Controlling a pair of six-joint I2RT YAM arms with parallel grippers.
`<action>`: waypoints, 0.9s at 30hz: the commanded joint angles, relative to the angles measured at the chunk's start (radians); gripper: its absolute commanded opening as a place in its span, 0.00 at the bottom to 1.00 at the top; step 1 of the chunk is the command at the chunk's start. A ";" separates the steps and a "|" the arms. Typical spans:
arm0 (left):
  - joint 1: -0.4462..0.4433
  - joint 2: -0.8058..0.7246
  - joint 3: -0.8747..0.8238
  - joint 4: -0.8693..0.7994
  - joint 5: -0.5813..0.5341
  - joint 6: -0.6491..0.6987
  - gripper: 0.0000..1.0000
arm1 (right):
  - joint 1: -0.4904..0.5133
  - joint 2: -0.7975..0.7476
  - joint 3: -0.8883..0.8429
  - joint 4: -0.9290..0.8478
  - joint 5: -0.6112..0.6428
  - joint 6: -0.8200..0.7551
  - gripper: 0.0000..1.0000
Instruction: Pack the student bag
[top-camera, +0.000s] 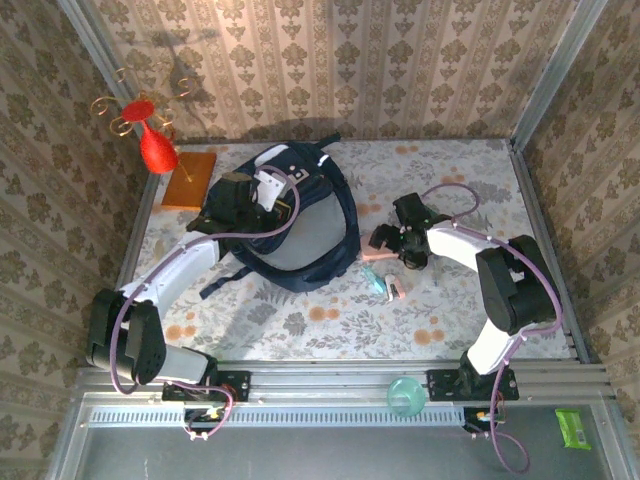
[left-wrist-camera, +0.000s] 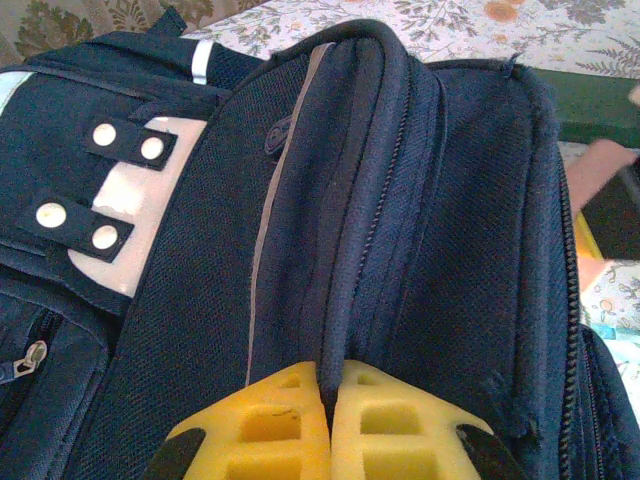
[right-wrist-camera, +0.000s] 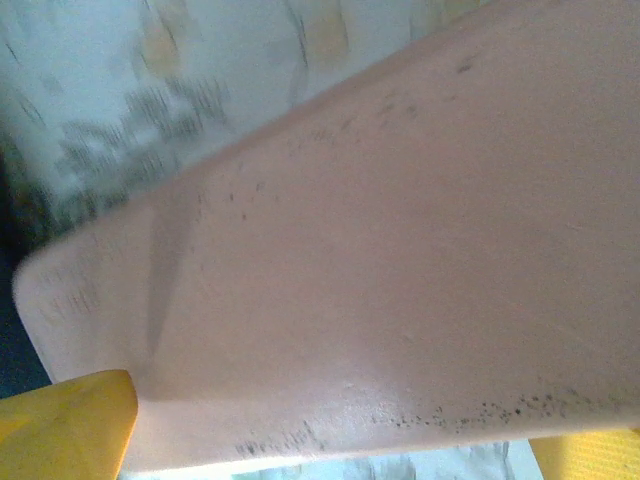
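The student bag (top-camera: 310, 235), dark navy with a grey-white patch (left-wrist-camera: 130, 210) and pale stripes, lies in the middle-left of the table. My left gripper (top-camera: 262, 197) rests on top of it; in the left wrist view its yellow fingers (left-wrist-camera: 270, 425) are shut on a raised fold of the bag's fabric (left-wrist-camera: 345, 250). To the right of the bag, my right gripper (top-camera: 402, 243) holds a flat pink object (top-camera: 380, 238). In the right wrist view that pink object (right-wrist-camera: 380, 250) spans between the yellow fingertips (right-wrist-camera: 65, 425), with the floral tabletop behind it.
A red vase with gold wire (top-camera: 157, 148) and a wooden board (top-camera: 190, 180) stand at the back left. Small teal items (top-camera: 384, 284) lie near the right gripper. A teal round piece (top-camera: 405, 393) and a green packet (top-camera: 573, 427) sit on the front rail. Walls close in the table.
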 joint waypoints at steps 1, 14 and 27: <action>0.007 -0.008 0.011 0.006 -0.012 -0.001 0.00 | -0.021 -0.030 -0.003 0.145 0.142 -0.058 0.97; 0.005 0.011 0.018 0.002 -0.007 -0.004 0.00 | -0.032 0.038 -0.005 0.192 0.091 -0.026 1.00; 0.004 0.015 0.019 -0.004 -0.010 0.000 0.00 | 0.042 0.130 0.149 0.124 0.182 -0.071 1.00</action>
